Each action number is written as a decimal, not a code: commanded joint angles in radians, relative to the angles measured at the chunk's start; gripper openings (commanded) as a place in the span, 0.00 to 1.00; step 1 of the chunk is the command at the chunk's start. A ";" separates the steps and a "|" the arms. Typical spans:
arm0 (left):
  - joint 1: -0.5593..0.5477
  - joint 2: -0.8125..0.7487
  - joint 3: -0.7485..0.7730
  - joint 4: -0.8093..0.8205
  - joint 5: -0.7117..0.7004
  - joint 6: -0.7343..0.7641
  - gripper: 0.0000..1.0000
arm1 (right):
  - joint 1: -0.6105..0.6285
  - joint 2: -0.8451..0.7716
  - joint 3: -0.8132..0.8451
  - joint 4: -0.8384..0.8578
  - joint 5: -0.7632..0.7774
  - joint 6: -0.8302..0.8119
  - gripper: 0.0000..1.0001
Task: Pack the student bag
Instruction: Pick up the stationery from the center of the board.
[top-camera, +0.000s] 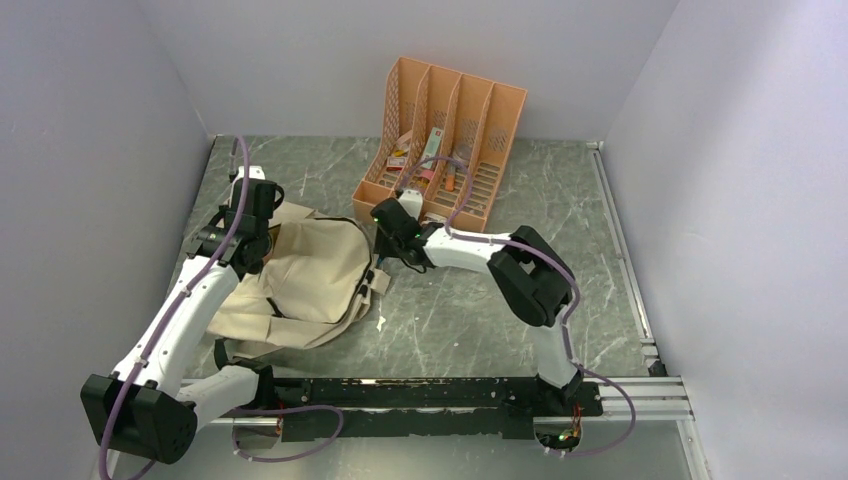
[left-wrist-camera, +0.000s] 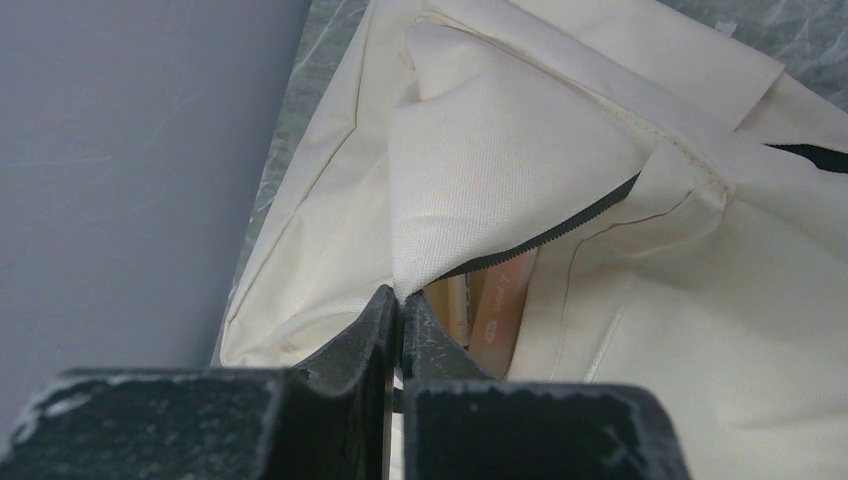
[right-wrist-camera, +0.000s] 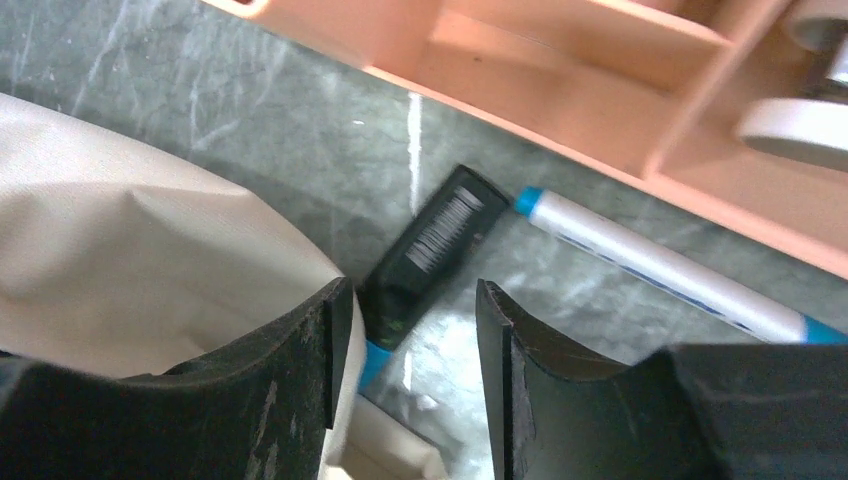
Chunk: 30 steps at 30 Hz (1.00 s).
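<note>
The beige student bag (top-camera: 305, 275) lies flat on the table at the left. My left gripper (top-camera: 255, 232) is shut on the bag's fabric flap (left-wrist-camera: 480, 170) beside the dark zipper edge (left-wrist-camera: 560, 228) and holds the opening up; tan and pink flat items (left-wrist-camera: 500, 305) show inside. My right gripper (top-camera: 392, 245) is open at the bag's right edge (right-wrist-camera: 130, 250). A small black box with a barcode (right-wrist-camera: 432, 250) lies on the table just beyond its fingertips, with a white and blue marker (right-wrist-camera: 660, 268) beside it.
The orange file organizer (top-camera: 440, 150) stands at the back centre and holds several small items; its front wall (right-wrist-camera: 560, 100) is just behind the marker. Grey walls close in the left, back and right. A black rail (top-camera: 420, 395) runs along the near edge.
</note>
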 joint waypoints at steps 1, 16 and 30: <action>0.017 -0.024 0.037 0.033 -0.051 0.023 0.05 | -0.022 -0.129 -0.114 0.115 -0.027 -0.009 0.51; 0.017 -0.036 0.038 0.043 -0.017 0.039 0.05 | -0.038 0.028 0.067 -0.042 -0.024 0.020 0.52; 0.017 -0.050 0.025 0.057 0.008 0.050 0.05 | -0.031 0.113 0.110 -0.146 -0.020 -0.026 0.52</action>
